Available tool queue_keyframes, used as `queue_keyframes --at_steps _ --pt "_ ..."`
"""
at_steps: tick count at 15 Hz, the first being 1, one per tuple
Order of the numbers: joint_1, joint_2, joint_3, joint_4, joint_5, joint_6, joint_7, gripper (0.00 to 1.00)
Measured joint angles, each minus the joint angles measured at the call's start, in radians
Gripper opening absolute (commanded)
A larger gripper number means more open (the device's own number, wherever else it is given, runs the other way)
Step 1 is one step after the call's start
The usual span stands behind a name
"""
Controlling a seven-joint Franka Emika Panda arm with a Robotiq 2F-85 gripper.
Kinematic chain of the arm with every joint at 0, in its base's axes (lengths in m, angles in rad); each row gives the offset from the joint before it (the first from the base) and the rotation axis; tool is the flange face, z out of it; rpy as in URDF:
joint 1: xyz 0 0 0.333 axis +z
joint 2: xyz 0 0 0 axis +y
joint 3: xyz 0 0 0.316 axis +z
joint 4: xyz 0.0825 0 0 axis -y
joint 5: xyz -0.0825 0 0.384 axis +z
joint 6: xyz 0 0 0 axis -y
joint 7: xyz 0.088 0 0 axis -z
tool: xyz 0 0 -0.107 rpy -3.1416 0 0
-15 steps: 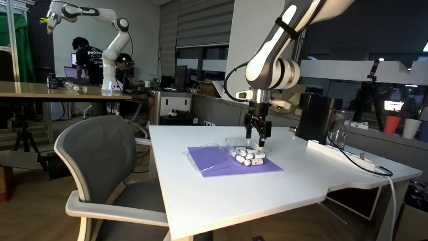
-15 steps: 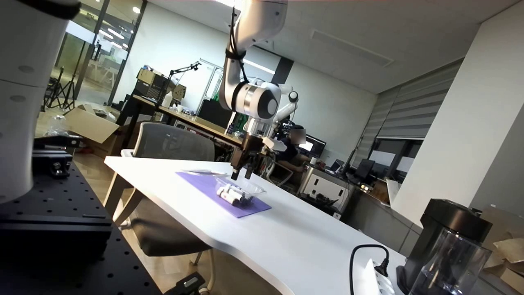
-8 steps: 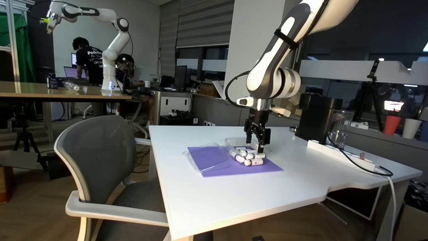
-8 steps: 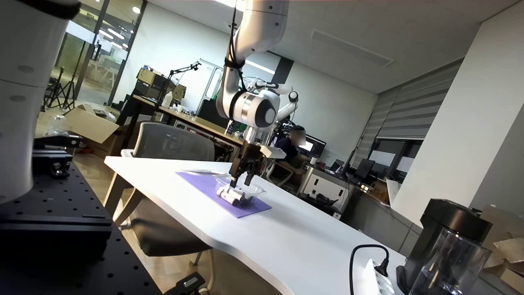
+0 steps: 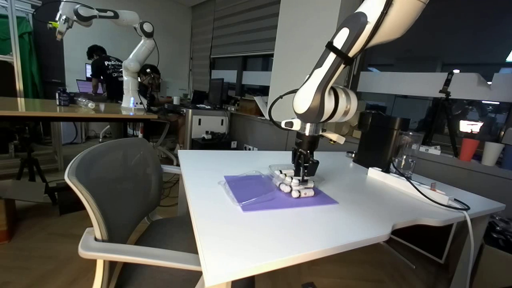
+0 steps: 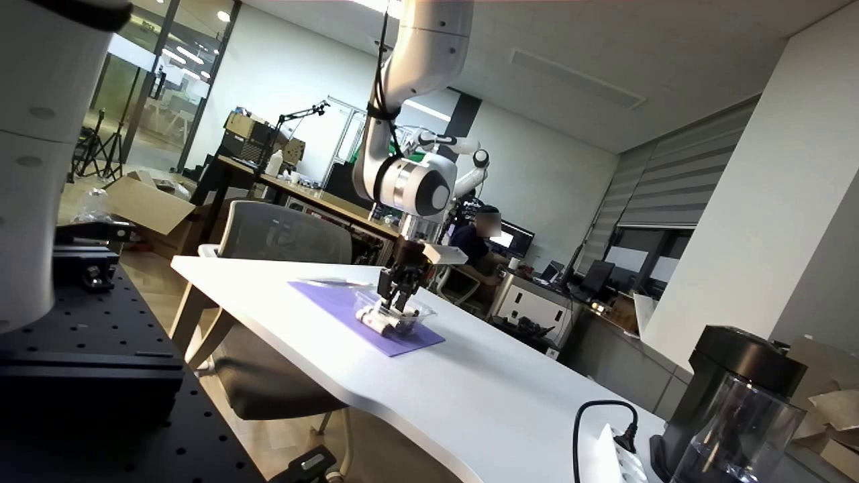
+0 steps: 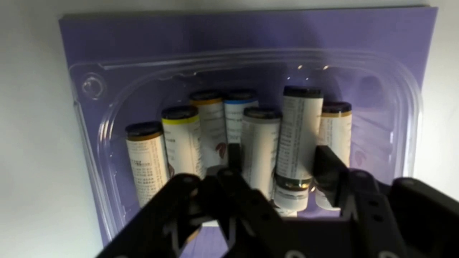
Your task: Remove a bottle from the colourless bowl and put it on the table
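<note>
Likely at the grabbing step, with no lifting out done yet. Down low at the colourless bowl point(image 7: 410, 125) with the gripper point(image 7: 277, 157), right in among the little white bottles point(image 7: 182, 147). Fingers point(image 7: 330, 166) apart, with two bottles side by side in the gap. Hard to tell from here: pinching, or only near. In that gap, a higher-looking bottle point(image 7: 298, 139) and, just beside, a lower-looking bottle point(image 7: 260, 152). Both lying down inside the bowl, not on the table point(image 5: 304, 228). Under the bowl, a purple mat point(image 7: 251, 30).

Next, best to take just one. Maybe spread a bit, line up over the higher-looking bottle, and squeeze gently from both sides. Then lift straight up past the bowl's rim, go sideways beyond the mat, and lay down softly on the table. Watch out for a second bottle coming along too, or for rolling away after letting go.
</note>
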Motion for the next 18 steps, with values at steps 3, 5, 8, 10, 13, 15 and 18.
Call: queue_keyframes --at_steps 3,5,8,10,13,15,18 --pt "0.000 -0.003 0.003 0.016 0.000 0.001 0.012 0.17" --pt "0.000 -0.002 0.006 0.030 0.000 0.001 0.018 0.00" --pt "0.000 0.004 0.006 0.035 0.000 0.001 0.028 0.00" --pt "0.000 0.007 0.006 0.036 0.000 0.001 0.036 0.21" --pt "0.000 0.012 0.007 0.037 0.000 0.000 0.046 0.39" --pt "-0.001 0.014 0.007 0.037 0.000 -0.001 0.052 0.52" --pt "-0.002 0.016 0.008 0.037 0.000 0.000 0.053 0.72"
